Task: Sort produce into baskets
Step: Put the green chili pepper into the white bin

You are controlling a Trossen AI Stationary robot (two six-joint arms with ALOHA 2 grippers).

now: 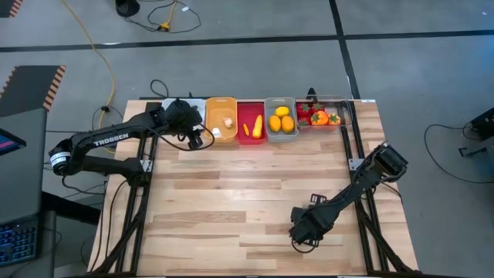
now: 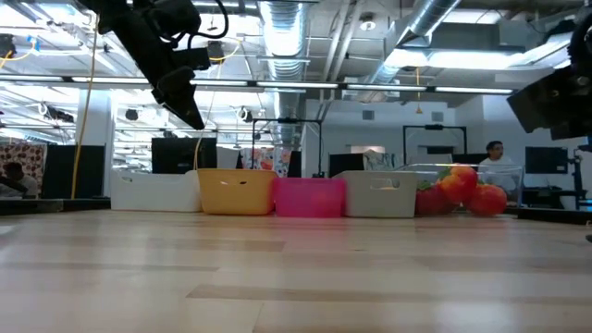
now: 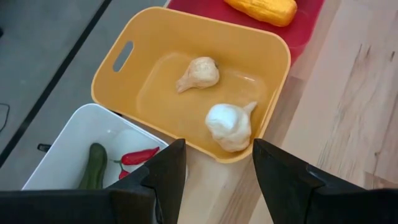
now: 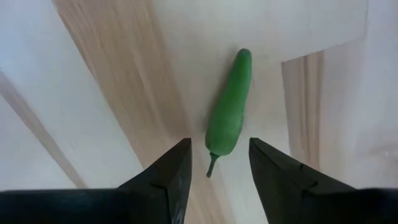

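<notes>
1. Landmark: orange bin (image 1: 221, 120), 2nd in a row of 5 bins along the far edge of the wooden surface (image 1: 231, 201).
2. White bin (image 3: 81, 146), touching the orange bin on its left: holds a green cucumber-like piece (image 3: 93, 165) and two red chillies (image 3: 138, 155). In the high view it is mostly hidden under the left arm.
3. Left gripper (image 3: 214, 168): raised above the orange bin's near-left corner, over the seam with the white bin. Jaws spread, nothing between them.
4. Orange bin contents: 2 white garlic pieces, one (image 3: 198, 73) mid-bin, the other (image 3: 230, 124) against the near wall, apart from each other.
5. Red bin (image 1: 251, 123), just right of the orange bin: 2 yellow-orange pieces (image 1: 256, 130), kind unclear.
6. Grey bin (image 1: 280, 117), 2 places right of the orange bin: 3 yellow-orange round fruits (image 1: 282, 120), clustered.
7. Clear bin (image 1: 323, 113), farthest right of the orange bin: red tomatoes and an orange pepper (image 1: 319, 117), piled together.
8. Right gripper (image 4: 214, 171): far from the orange bin, low over the near-right part of the surface. Jaws spread, empty.
9. Green chilli (image 4: 230, 109): lying flat on the surface just ahead of the right gripper's jaws, stem end towards the gap, not touched.
</notes>
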